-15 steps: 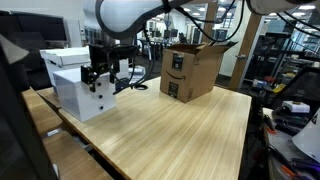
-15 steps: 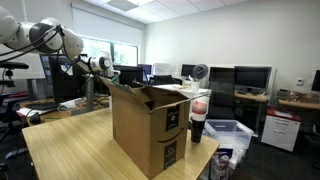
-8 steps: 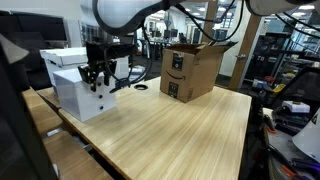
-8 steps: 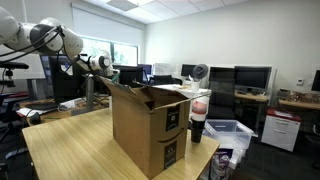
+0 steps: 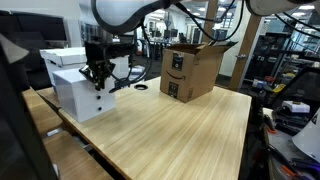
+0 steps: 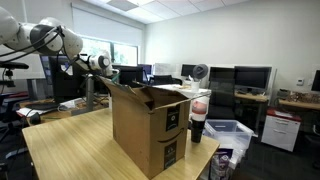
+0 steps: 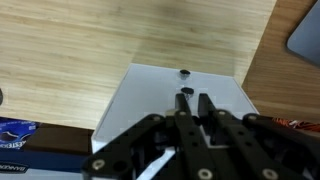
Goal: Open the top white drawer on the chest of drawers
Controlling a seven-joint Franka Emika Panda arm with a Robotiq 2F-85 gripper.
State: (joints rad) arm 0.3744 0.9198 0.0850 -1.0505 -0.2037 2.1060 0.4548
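**Three drawers shut; pinch on top knob unconfirmed**

1. Table (image 5: 170, 130): wood top. The chest stands near one corner and appears unfixed. Judgement: a hard tug may drag the whole unit, so pull slowly.
2. Cardboard box (image 5: 190, 72): flaps up, well apart from the work area, no obstruction. Contents not visible in both exterior views.
3. Storage box (image 5: 62, 57): white, lidded, just behind the chest. Contents hidden.
4. Chest of drawers (image 5: 75, 98): small white cube. The fronts look flush in wrist view; contents hidden.
5. Top white drawer (image 7: 135, 100): upper front, right at the tool, not yet open.
6. Gripper (image 7: 192, 100): points down over the chest's front edge, fingers standing narrow either side of the knob. Can't tell whether the pads actually bite.
7. Knob (image 7: 186, 91): small, dark, at the fingertips. Rec.: confirm the pinch first, then draw straight out along drawer travel, level, no twist. Keep off the lower knobs (image 7: 184, 72), which sit just beyond.
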